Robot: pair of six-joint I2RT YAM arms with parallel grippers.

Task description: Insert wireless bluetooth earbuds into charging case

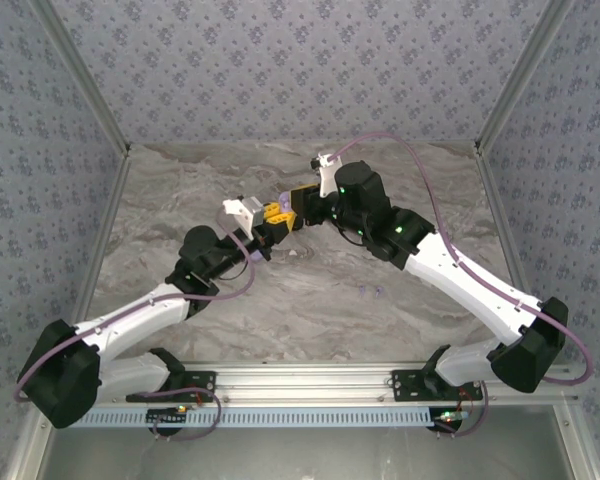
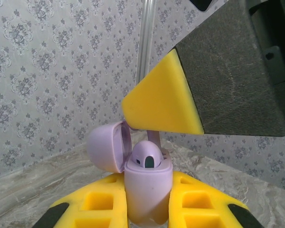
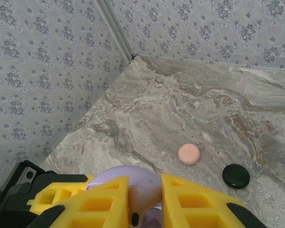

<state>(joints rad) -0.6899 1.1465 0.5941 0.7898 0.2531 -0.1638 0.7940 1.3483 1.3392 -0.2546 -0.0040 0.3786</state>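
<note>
Two grippers met mid-frame in the top view, above the table (image 1: 180,190). L gripper (image 2: 148,214) was pressed together round the body of the lavender case (image 2: 147,187). It held the case upright at bottom centre of the left wrist view, w/ the lid (image 2: 104,147) swung open toward frame left. R gripper (image 3: 145,199) was pinched on a pale earbud (image 3: 143,194) at bottom centre of its own view, right over the case. In the left wrist view a bud head sat in the case mouth, apparently not fully down, w/ R's yellow pad (image 2: 161,102) just above it.

Risks, as judged:
- Bud looked slightly off-axis. Pushing straight down could jam it on the socket rim or flick it out onto the table.
- Case body was smooth and rounded. Downward force from R could make it slip or twist btwn L's pads, and alignment would be lost.
- R's pad was close to the lid hinge. A sideways nudge could knock the lid shut on the bud.
- Letting go before the bud seated could leave it tilted or let it drop.

Elsewhere, two loose lavender buds (image 1: 370,291) lay lower centre of the top view. A pink case (image 3: 188,154) and a black case (image 3: 236,175) sat centre right in the right wrist view, apart from each other.
</note>
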